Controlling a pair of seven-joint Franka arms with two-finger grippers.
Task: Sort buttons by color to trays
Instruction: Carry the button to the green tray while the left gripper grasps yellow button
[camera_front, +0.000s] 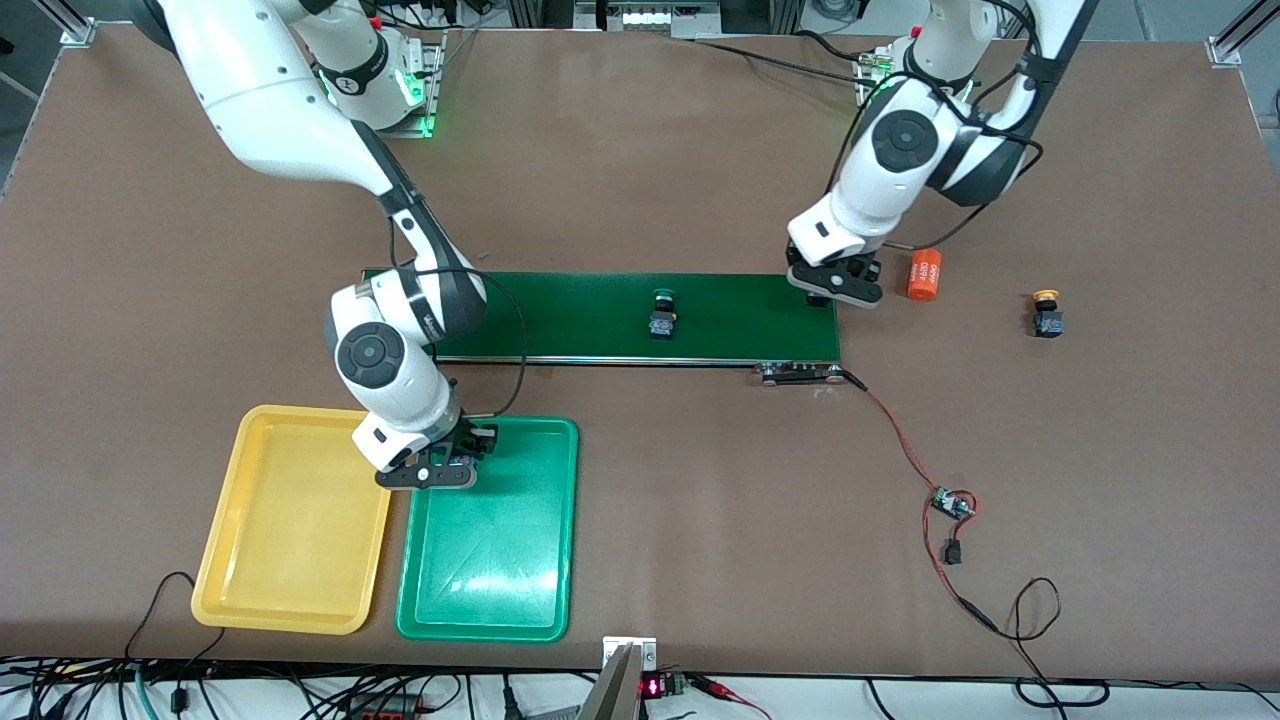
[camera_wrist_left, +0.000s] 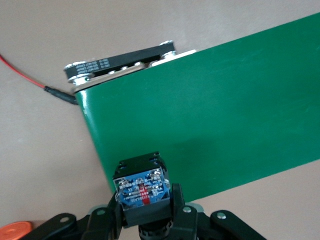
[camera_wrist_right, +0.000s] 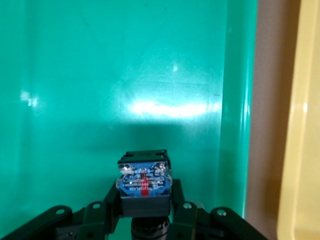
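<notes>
My right gripper (camera_front: 452, 466) is shut on a button (camera_wrist_right: 144, 184) with a blue-grey body, held just over the end of the green tray (camera_front: 492, 545) nearest the belt; its cap colour is hidden. The yellow tray (camera_front: 290, 520) lies beside it, empty. My left gripper (camera_front: 835, 286) is shut on another button (camera_wrist_left: 142, 192), cap hidden, over the end of the dark green conveyor belt (camera_front: 600, 315). A green-capped button (camera_front: 662, 312) stands on the belt's middle. A yellow-capped button (camera_front: 1046, 314) stands on the table toward the left arm's end.
An orange cylinder (camera_front: 924, 274) lies on the table just off the belt's end beside my left gripper. A red wire (camera_front: 900, 440) runs from the belt's motor end (camera_front: 797, 373) to a small circuit board (camera_front: 952, 503). Cables hang along the table's near edge.
</notes>
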